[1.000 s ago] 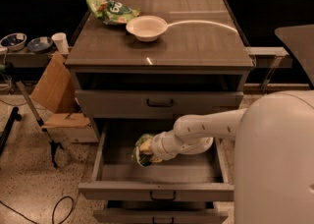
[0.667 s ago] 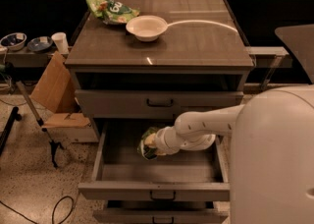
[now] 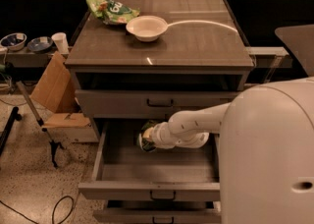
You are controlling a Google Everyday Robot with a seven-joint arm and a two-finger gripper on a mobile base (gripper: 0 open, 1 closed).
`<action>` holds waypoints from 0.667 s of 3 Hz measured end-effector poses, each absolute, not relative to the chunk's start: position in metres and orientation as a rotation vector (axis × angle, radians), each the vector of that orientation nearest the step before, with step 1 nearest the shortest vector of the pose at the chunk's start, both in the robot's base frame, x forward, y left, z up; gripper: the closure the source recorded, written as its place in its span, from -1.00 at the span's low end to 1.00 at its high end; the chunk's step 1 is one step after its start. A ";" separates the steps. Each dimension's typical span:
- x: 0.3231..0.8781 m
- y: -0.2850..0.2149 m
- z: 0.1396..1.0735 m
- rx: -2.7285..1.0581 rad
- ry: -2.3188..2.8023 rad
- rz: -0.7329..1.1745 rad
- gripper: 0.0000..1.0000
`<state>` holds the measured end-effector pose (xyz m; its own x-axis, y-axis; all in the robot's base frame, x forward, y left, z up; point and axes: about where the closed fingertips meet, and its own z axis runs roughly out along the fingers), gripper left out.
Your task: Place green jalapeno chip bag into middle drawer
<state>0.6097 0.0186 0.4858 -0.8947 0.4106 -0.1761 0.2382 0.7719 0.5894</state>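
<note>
- The middle drawer [image 3: 162, 170] is standing pulled out toward the near side.
- The hand [image 3: 149, 142] is reaching into its far left; it is clamping the chip bag.
- The green jalapeno chip bag [image 3: 145, 129] is sitting at the hand, inside the drawer. It is probably handling as light, crinkly and slippery, so pinching a sealed edge is looking best.
</note>
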 end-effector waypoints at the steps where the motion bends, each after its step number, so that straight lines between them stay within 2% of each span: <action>1: 0.619 0.031 0.478 0.442 2.680 0.818 1.00; 2: 0.621 0.040 0.468 0.393 2.715 0.801 0.47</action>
